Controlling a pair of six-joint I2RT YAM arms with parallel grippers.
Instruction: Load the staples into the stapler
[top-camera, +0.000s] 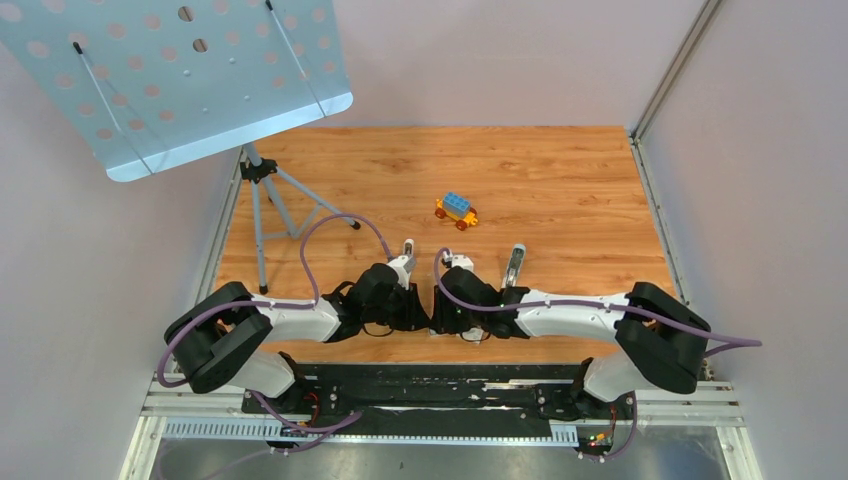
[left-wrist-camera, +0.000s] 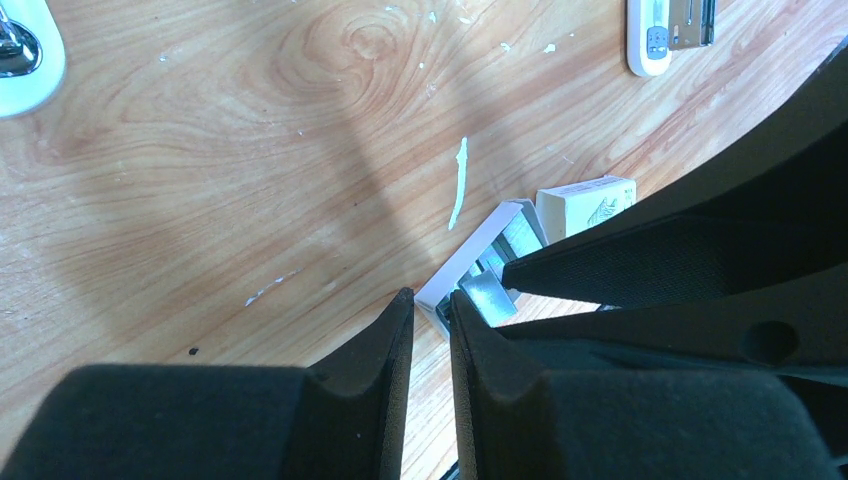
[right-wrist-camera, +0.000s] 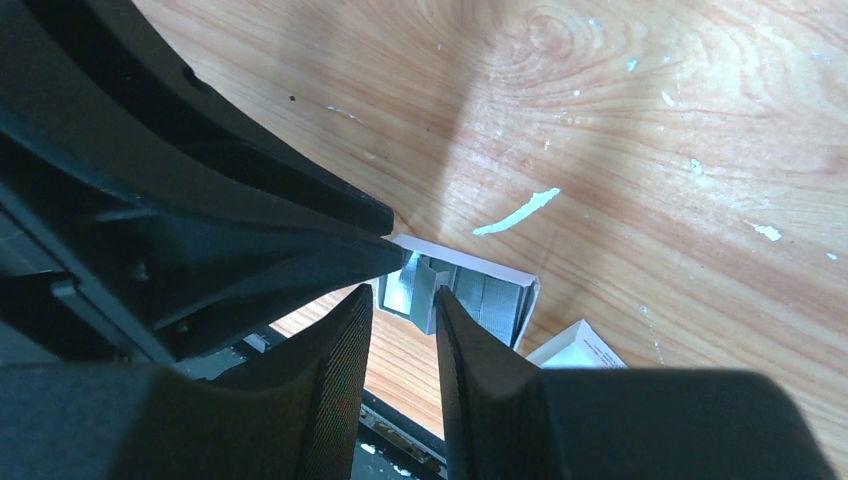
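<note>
The right gripper (right-wrist-camera: 400, 300) appears to pinch one strip of the staples (right-wrist-camera: 485, 300) from the white tray (right-wrist-camera: 470, 262), at the middle of the tabletop's near edge. The left gripper (left-wrist-camera: 430, 305) nips the tray's corner. A crooked pull could snap or drop the strip. Only the top view shows the stapler (top-camera: 514, 264), which lies well apart.

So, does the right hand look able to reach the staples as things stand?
Probably yes: the staples lie uncovered in their open tray right at the right hand's tips; the left hand crowds one corner.
</note>
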